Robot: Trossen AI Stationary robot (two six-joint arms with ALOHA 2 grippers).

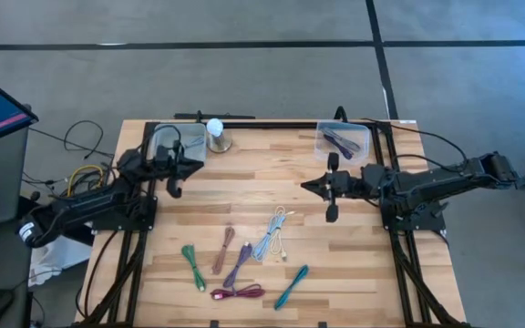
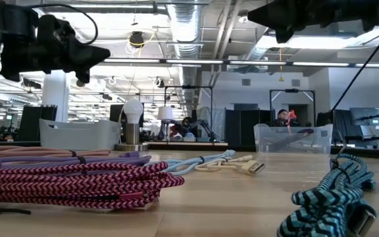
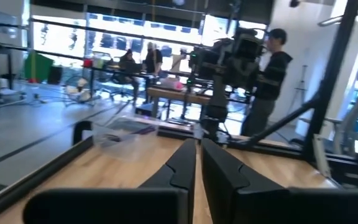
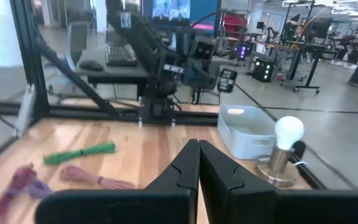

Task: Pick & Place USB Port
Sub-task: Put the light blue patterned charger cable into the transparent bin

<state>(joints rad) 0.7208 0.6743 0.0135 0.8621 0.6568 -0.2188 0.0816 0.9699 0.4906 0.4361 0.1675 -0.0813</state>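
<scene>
Coiled USB cables lie in a loose group at the lower centre of the high view on the wooden desk (image 1: 354, 246): green cable (image 1: 192, 266), tan-pink cable (image 1: 223, 250), purple cable (image 1: 238, 265), magenta cable (image 1: 237, 292), pale blue-and-white cable (image 1: 272, 234), teal cable (image 1: 292, 286). None is held or touched by either arm. Right bin (image 1: 343, 141), clear plastic, sits at the upper right of the desk with dark cables already inside. Left bin (image 1: 179, 142), whitish and opaque, sits at the upper left; whether it contains anything cannot be told. A lamp with a white bulb (image 1: 215, 134) stands just beside the left bin on its right. Left claw (image 1: 174, 179) hangs above the desk just below the left bin, well apart from the cables; in the left wrist view its fingers (image 3: 182, 171) are nearly pressed together with only a thin slit between them, pinching nothing. Right claw (image 1: 309, 186) hovers below the right bin, pointing toward the desk's centre; its fingers (image 4: 185, 168) are pressed together, empty. A person (image 3: 267, 78) stands in the room beyond the desk.
</scene>
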